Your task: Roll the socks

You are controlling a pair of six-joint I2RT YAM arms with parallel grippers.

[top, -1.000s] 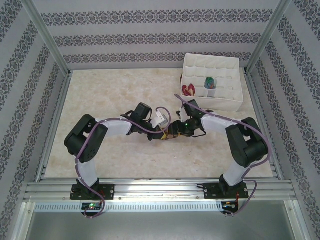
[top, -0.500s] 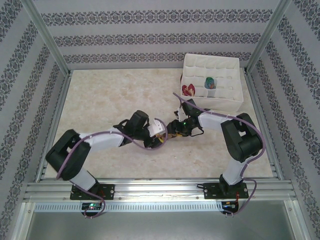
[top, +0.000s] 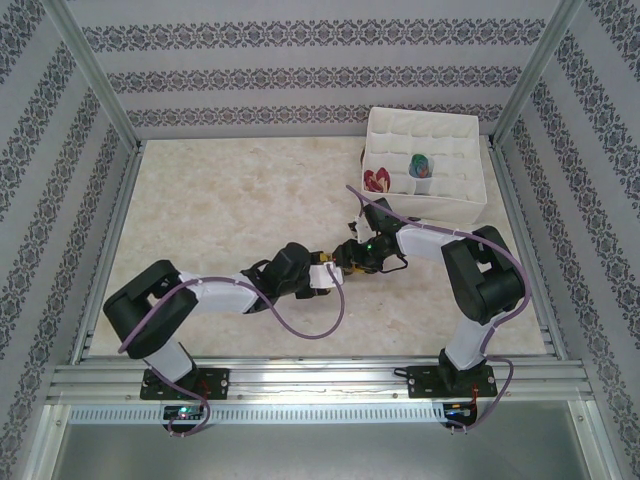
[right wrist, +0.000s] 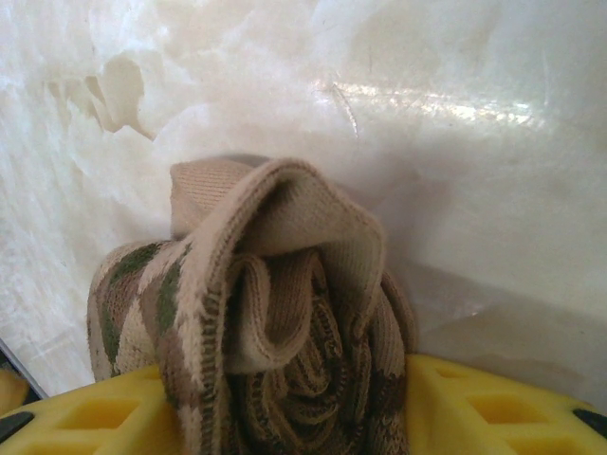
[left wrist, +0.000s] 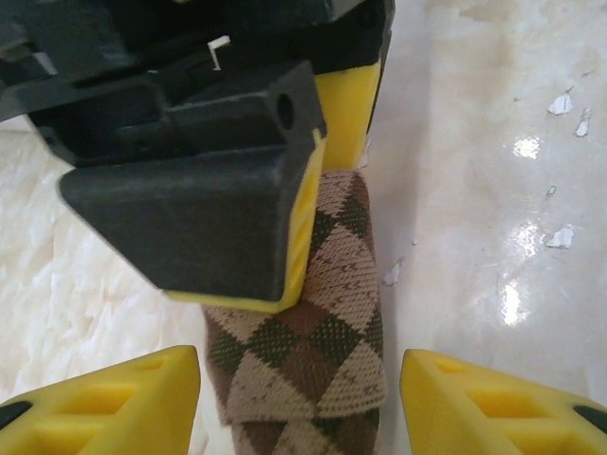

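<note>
Near the middle of the pale marble-look table (top: 220, 190), in the top cam, both arms' ends crowded together & hid most of the brown-tan diamond-pattern fabric sock (left wrist: 332, 284). Its near end was cut off in the left wrist cam. The right gripper (right wrist: 294, 422) pinched the rolled-up end btw its yellow pads. The left gripper (left wrist: 299, 403) stood open, one yellow finger each side of the sock. The right-hand finger was not touching it. A peach & dark red sock (top: 377, 181) and an orange-blue-teal striped sock (top: 420, 165) sat in the white cloth box (top: 450, 208), far right.
</note>
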